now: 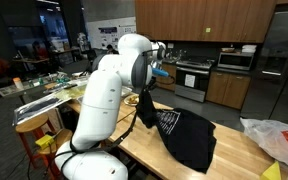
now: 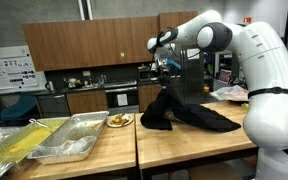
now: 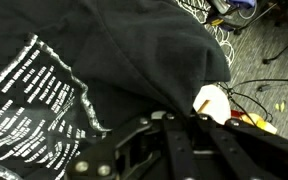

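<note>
A long wooden table [image 2: 189,142] is running across the kitchen-like room in both exterior views, and everything else is sitting on it or hanging over it. The white arm [image 2: 256,70] is rising from one end of the table and is bending forward over the boards.

The black shirt [image 2: 199,117] is lying mostly on the tabletop, spread in a loose heap near the arm's base. One part of it is being pulled up into a peak that is hanging from the claw. In an exterior view the white print on its cloth [image 1: 184,135] is facing up and a flap is draping toward the table edge. In the wrist view the dark fabric [image 3: 134,60] is filling much of the picture, with the printed lettering showing at the left.

Two metal trays [image 2: 69,140] are resting side by side well apart from the shirt, at the far end of the table. A crumpled plastic bag [image 1: 279,140] is lying just beyond the shirt at the other end. A small plate [image 2: 119,121] holding something yellow is sitting between the trays and the shirt.

The gripper [image 2: 167,68] is hanging above the table with its fingers pressed together. It appears to be pinching a fold of the shirt, though black fingers against black cloth are making the exact hold hard to see.
</note>
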Controlling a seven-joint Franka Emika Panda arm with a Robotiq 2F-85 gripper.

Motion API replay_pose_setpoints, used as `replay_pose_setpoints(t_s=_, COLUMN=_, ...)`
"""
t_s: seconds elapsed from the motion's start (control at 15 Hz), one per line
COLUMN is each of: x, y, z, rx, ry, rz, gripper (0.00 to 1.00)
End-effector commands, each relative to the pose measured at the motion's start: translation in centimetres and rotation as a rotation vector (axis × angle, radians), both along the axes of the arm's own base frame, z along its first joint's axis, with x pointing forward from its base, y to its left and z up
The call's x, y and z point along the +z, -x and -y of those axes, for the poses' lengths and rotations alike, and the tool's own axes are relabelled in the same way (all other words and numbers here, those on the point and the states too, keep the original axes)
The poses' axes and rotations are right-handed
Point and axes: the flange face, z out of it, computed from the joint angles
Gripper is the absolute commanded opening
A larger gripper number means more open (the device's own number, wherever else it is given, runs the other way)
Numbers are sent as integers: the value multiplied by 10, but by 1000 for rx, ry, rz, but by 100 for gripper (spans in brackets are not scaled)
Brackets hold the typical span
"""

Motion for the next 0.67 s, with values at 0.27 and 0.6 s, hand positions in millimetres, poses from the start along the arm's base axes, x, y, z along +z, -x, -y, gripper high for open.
replay_pose_setpoints(t_s=0.27, x=12, y=-37, z=71, rx=-100, ry=-65, rz=-132, gripper=3)
replay_pose_setpoints(t_s=0.6, x=-21, y=-51, z=118, rx=-197, ry=-122, rz=-226, gripper=3)
